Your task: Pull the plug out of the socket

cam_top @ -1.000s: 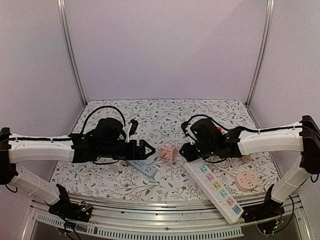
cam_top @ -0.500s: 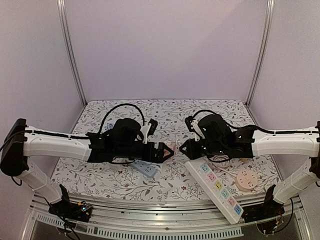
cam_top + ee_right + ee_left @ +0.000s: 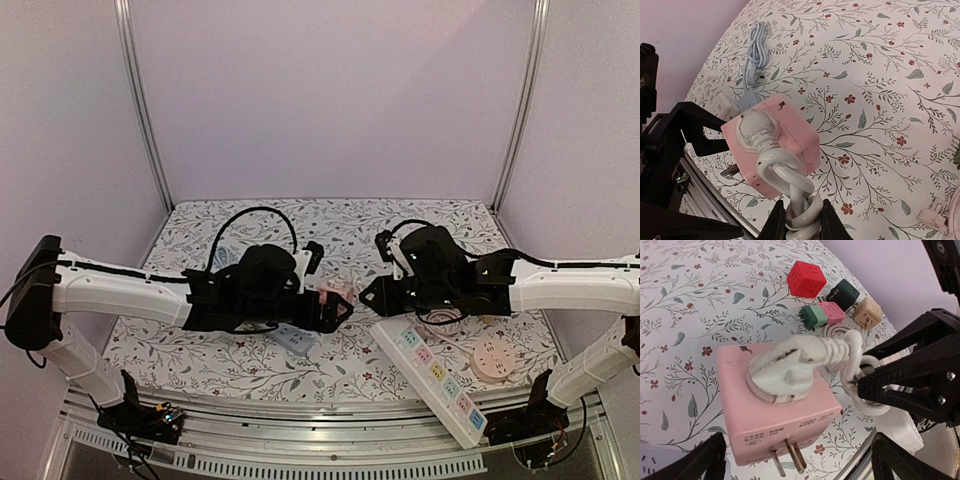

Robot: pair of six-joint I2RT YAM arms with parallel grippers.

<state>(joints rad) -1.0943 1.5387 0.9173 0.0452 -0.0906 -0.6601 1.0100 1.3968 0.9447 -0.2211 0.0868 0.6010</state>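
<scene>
Long white power strip (image 3: 430, 375) is laid diagonally on floral tablecloth (image 3: 330, 225), round peach socket (image 3: 493, 359) just beside. Red cube (image 3: 806, 278), dark-green cube (image 3: 844, 294) and tan cube (image 3: 867, 313) are clustered together.

The socket (image 3: 785, 427) is a pale pink cube. The plug (image 3: 782, 367) is white with dark scuffs, and its cable (image 3: 850, 347) is white too. The cloth (image 3: 685, 295) is white, printed with grey-green leaves and small red flowers. On it lie a red cube (image 3: 806, 278), a dark green cube (image 3: 844, 294), a beige cube (image 3: 867, 313) and a green-pink cube (image 3: 821, 315). The strip (image 3: 430, 375) is white with outlets in pastel pink, yellow, green and blue. The disc (image 3: 493, 358) is peach.
</scene>
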